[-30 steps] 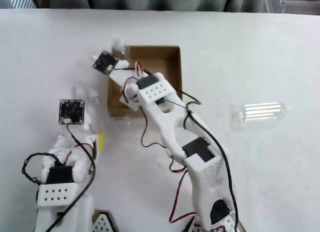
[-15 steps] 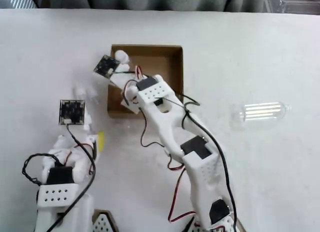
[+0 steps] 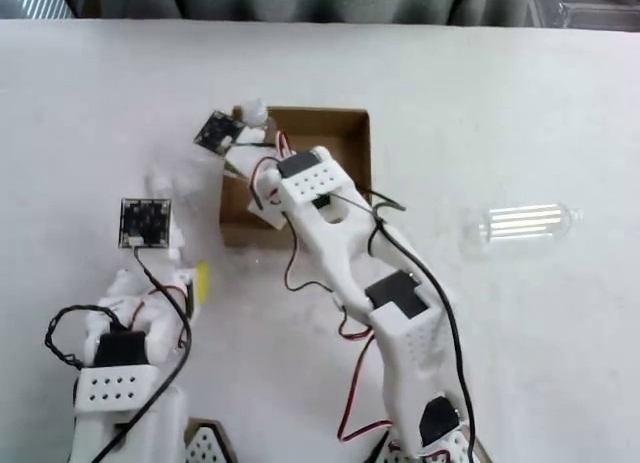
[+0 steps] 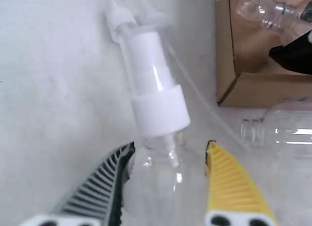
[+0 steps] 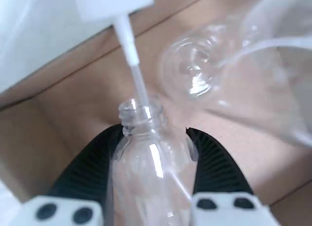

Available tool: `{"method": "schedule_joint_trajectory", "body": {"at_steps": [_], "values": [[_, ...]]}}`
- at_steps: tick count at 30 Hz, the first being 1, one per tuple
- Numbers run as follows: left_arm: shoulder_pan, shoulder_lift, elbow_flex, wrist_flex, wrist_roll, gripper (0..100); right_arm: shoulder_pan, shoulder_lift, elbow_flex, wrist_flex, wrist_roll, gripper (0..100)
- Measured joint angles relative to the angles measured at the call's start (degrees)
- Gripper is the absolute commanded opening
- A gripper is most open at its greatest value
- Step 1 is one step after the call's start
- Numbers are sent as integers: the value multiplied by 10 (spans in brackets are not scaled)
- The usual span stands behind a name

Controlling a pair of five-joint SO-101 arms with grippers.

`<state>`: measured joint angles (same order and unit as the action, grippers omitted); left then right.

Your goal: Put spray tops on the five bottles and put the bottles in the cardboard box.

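From above, the right arm (image 3: 330, 233) reaches over the cardboard box (image 3: 345, 133). The left arm (image 3: 120, 353) stands beside the box, and a spare bottle (image 3: 520, 224) lies on the table (image 3: 500, 83), well off to the right. At the left wrist, the left gripper (image 4: 169, 153) looks clamped on a capped bottle (image 4: 156, 187) wearing a white spray top (image 4: 158, 106), near the box corner. At the right wrist, the right gripper (image 5: 153, 133) clasps an open-necked bottle (image 5: 141, 157) over the box floor, with the tube of a second spray top (image 5: 107, 4) in its neck.

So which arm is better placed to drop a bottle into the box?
Right. The right gripper holds a bottle over the cardboard box; the left gripper holds a second bottle outside it.
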<state>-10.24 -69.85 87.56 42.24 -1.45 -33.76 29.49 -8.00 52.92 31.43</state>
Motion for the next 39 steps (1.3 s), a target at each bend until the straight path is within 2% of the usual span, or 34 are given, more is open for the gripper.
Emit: {"method": "schedule_joint_trajectory", "body": {"at_steps": [8,20,39], "values": [[0,1,0,0,0,23,10,-25,0,18,-12,12],[0,3,0,-2,0,23,8,-25,0,30,-12,16],[0,4,1,-13,0,23,7,-129,-39,162,-12,16]]}}
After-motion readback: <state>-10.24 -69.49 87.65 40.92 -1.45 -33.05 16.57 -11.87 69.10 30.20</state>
